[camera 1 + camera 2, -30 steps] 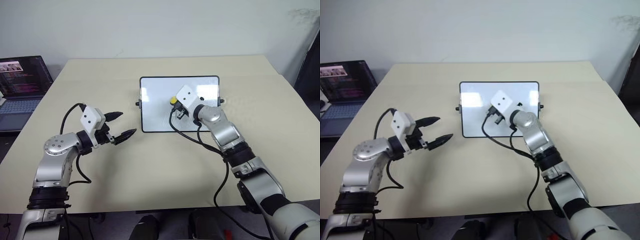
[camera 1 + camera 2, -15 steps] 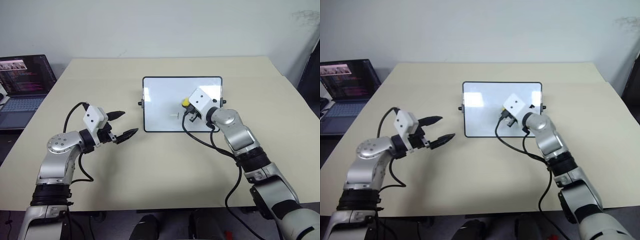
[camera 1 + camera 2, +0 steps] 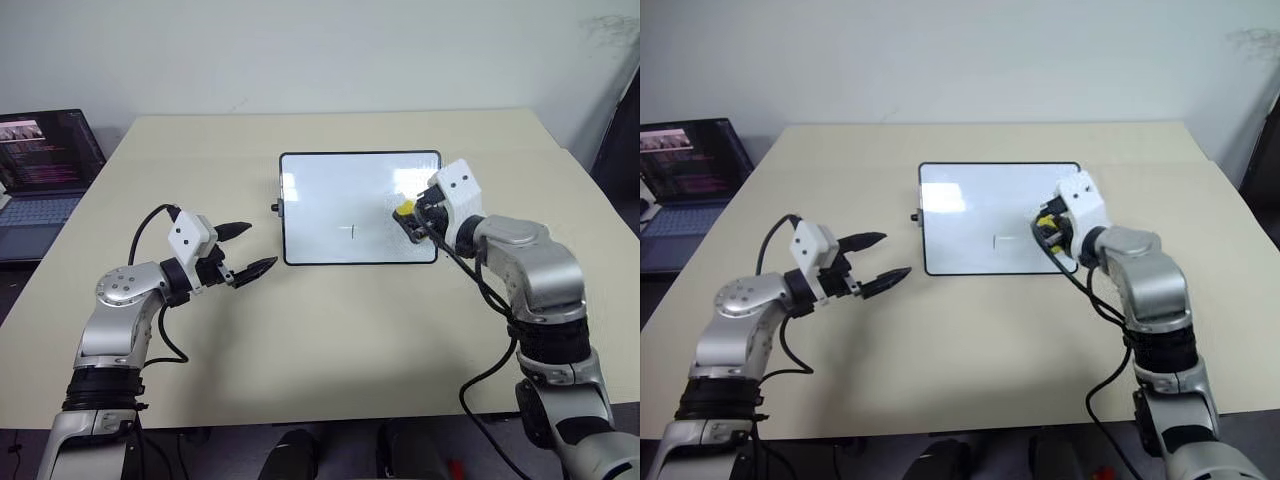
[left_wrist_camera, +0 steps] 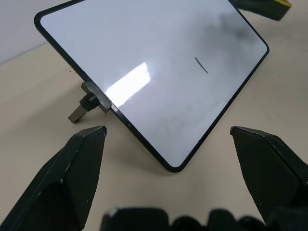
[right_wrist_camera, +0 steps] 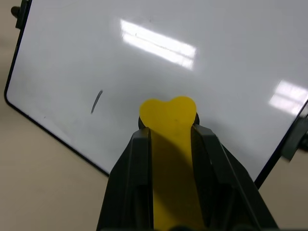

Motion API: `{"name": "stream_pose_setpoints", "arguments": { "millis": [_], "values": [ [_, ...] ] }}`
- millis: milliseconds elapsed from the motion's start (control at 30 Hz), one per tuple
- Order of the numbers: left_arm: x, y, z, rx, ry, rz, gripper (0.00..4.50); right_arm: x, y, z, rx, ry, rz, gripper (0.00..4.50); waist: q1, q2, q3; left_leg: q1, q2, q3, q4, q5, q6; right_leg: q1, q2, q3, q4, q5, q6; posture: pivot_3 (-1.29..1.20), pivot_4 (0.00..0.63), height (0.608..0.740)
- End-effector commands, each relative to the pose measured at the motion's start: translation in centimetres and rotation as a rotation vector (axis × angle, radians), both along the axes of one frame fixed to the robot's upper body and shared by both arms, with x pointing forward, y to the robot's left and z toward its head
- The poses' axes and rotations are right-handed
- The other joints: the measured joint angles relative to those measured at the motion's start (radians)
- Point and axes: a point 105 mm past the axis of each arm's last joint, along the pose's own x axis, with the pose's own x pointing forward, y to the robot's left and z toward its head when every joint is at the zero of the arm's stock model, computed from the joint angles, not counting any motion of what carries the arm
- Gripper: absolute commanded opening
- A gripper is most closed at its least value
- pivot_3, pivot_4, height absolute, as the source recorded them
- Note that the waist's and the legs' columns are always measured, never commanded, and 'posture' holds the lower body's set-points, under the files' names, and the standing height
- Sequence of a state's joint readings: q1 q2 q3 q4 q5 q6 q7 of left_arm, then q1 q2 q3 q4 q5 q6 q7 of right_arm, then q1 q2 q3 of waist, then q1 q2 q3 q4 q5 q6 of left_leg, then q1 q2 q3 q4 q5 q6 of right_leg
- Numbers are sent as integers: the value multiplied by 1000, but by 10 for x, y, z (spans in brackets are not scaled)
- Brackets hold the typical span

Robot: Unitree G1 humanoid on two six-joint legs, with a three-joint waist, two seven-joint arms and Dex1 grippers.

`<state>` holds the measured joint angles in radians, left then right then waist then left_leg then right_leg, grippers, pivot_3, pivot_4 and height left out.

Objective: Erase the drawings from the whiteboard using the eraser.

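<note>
1 whiteboard tilted up mid-table, 1 short mark left near its centre. 1 yellow eraser clamped between right gripper fingers, over board's right part; eraser underside hidden, contact with board unclear. Left gripper spread wide, empty, just left of board. 1 laptop cut off at table's left.

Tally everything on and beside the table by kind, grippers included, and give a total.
Whiteboard: 1
Drawings left on it, a short black mark: 1
Eraser: 1
Laptop: 1
Grippers, left gripper and right gripper: 2
Total: 6
</note>
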<state>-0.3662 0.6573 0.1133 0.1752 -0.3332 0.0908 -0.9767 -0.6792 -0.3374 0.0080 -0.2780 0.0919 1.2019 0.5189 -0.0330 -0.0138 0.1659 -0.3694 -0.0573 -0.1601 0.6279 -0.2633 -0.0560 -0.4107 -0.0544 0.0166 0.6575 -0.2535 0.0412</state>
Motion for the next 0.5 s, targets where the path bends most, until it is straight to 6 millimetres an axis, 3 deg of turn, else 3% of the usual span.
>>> {"name": "stream_pose_setpoints", "arguments": {
  "millis": [33, 233, 500],
  "values": [
    [3, -3, 11, -2, -47, -22, 4500, -7, -1, 9, 52, -11, -28, 857, 1, 0, 0, 0, 0, 0, 0, 0, 0, 0, 0, 0, 0, 0, 0, 0, 150, 740],
    [6, -5, 11, 0, -47, -36, 4500, -16, -2, -4, 52, 17, -55, 857, 1, 0, 0, 0, 0, 0, 0, 0, 0, 0, 0, 0, 0, 0, 0, 0, 150, 740],
    [9, -8, 12, 2, -50, -50, 4500, -10, -4, -1, 40, -5, -71, 857, -1, 0, 0, 0, 0, 0, 0, 0, 0, 0, 0, 0, 0, 0, 0, 0, 150, 740]
  ]
}}
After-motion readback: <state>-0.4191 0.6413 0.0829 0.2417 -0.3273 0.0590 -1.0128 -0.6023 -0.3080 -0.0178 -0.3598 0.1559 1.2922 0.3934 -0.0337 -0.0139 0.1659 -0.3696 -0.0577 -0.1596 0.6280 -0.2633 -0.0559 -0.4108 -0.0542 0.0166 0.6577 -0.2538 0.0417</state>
